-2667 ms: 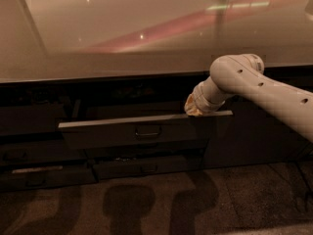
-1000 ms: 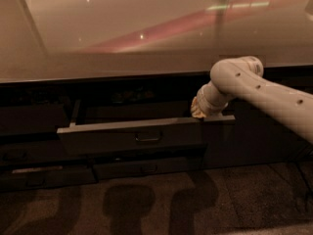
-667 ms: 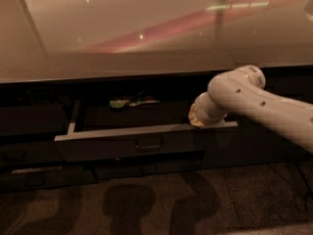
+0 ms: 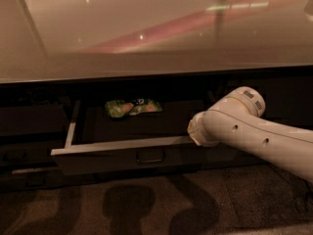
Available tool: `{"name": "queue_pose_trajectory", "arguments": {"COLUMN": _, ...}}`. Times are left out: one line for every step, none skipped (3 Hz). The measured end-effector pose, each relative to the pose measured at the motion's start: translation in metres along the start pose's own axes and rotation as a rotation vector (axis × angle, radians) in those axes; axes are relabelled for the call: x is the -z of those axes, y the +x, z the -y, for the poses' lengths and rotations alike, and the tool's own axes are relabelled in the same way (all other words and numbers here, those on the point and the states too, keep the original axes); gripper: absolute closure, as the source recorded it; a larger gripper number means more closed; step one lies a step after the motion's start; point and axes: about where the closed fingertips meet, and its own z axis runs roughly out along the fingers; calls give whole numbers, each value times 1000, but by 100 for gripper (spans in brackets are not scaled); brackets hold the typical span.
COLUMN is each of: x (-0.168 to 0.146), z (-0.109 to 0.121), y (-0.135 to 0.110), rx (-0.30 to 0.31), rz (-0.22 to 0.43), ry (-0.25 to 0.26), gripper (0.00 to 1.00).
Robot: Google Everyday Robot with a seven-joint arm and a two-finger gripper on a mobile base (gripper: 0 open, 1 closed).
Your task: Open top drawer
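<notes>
So here's what you're looking at: the top drawer (image 4: 112,163) sits open, sticking out from under the front edge of the surface (image 4: 146,43), a bit left of the middle of that edge. The front is a dark grey panel with a pale strip along its top lip and a small rectangular loop handle (image 4: 150,155) in the centre. On the left you can see a pale metal side rail (image 4: 71,130) running back into the cabinet. The inner floor is dark grey, and a green packet (image 4: 133,106) lies near the back, closer to the left side.

The drawer's long axis runs left to right, parallel to the surface's front edge, and in your view the right end sits slightly higher than the left. The open side faces up and the front panel faces you.

The end effector (image 4: 194,131) is at the right end of the drawer's top lip, right up against it. It's tucked behind the wrist, so you honestly can't tell if it's spread, pressed together, or pinching the lip. The white arm (image 4: 254,133) comes in from the right edge of the view.

The surface is a glossy beige top with a reddish streak and a few light spots reflected in it. Everything under it is dark cabinet fronts. The floor (image 4: 234,199) is dark and speckled, with soft shadows below the drawer.
</notes>
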Motion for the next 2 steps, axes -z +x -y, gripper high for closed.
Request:
{"name": "queue_pose_trajectory", "arguments": {"x": 9, "z": -17, "y": -10, "rx": 12, "rz": -12, "ry": 13, "gripper": 11}}
{"name": "queue_pose_trajectory", "arguments": {"x": 16, "z": -14, "y": -10, "rx": 12, "rz": -12, "ry": 13, "gripper": 0}}
